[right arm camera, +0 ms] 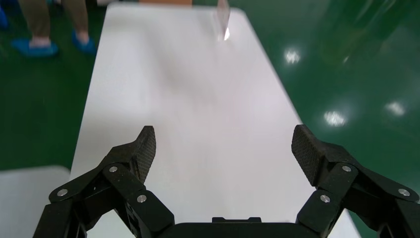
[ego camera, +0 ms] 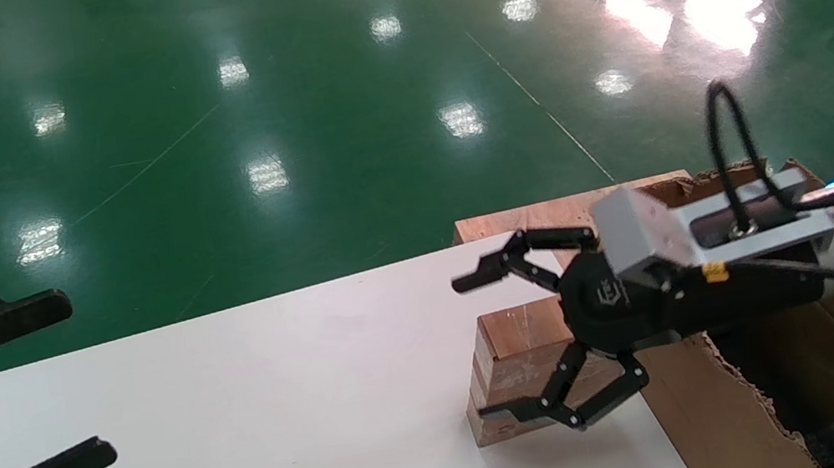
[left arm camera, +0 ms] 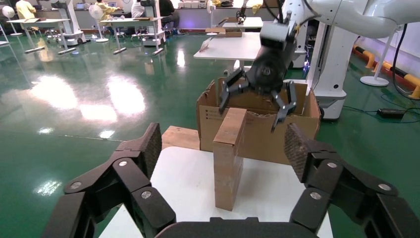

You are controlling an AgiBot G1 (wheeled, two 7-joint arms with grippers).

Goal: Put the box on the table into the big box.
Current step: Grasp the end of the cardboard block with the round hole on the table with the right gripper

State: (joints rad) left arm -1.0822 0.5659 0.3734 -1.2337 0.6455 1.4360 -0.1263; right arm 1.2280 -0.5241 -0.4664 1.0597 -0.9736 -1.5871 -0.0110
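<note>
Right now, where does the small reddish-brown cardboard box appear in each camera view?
Head view: small reddish-brown cardboard box, right of centre on the white table, partly behind the open right gripper.
Left wrist view: centre, standing before the big brown carton.
Right wrist view: not visible.
Shared landmark: white table.

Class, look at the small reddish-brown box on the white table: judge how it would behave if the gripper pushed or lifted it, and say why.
The box stands tall and narrow on the table, so a high sideways push would probably tip it. Its flat cardboard faces look stiff, so the open right gripper should hold it without sagging. The scuffed, taped sides may be slightly slick.
</note>
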